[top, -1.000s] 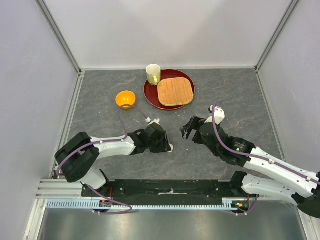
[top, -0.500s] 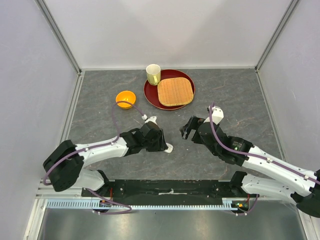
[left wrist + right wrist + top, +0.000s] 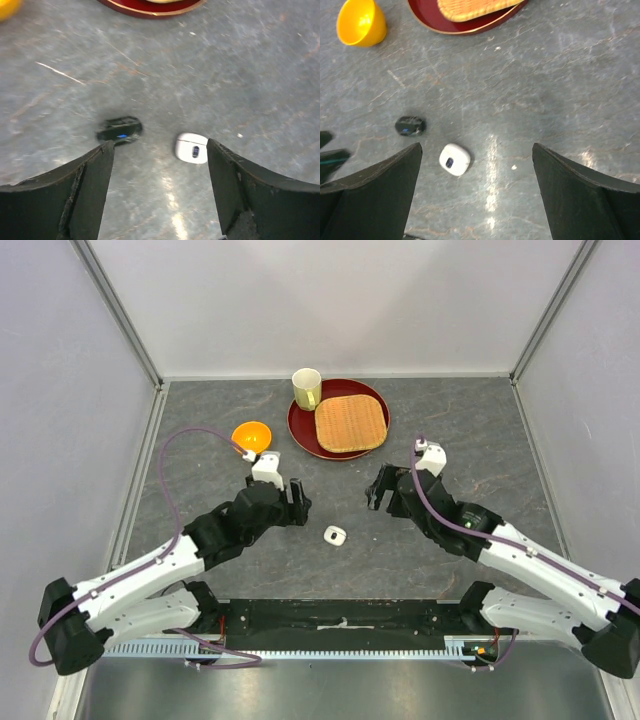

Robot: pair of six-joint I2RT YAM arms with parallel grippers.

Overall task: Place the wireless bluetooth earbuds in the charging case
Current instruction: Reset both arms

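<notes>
A closed white charging case (image 3: 335,535) lies on the grey table between the arms. It also shows in the left wrist view (image 3: 191,148) and the right wrist view (image 3: 454,159). A closed black case with a blue light (image 3: 119,130) lies just left of it, also seen from the right wrist (image 3: 410,125). No earbuds show in any view. My left gripper (image 3: 297,495) (image 3: 160,146) is open and empty, above and left of the cases. My right gripper (image 3: 378,492) (image 3: 476,147) is open and empty, to the right of the white case.
An orange bowl (image 3: 251,437) (image 3: 361,22) stands at the back left. A red tray (image 3: 297,430) (image 3: 432,22) behind the cases holds a woven mat (image 3: 350,422). A pale mug (image 3: 307,388) stands at the tray's far left edge. Grey walls enclose the table.
My left gripper was down on the white case; it has let go and drawn back up and to the left. The white case now lies free. The right gripper shifted slightly.
</notes>
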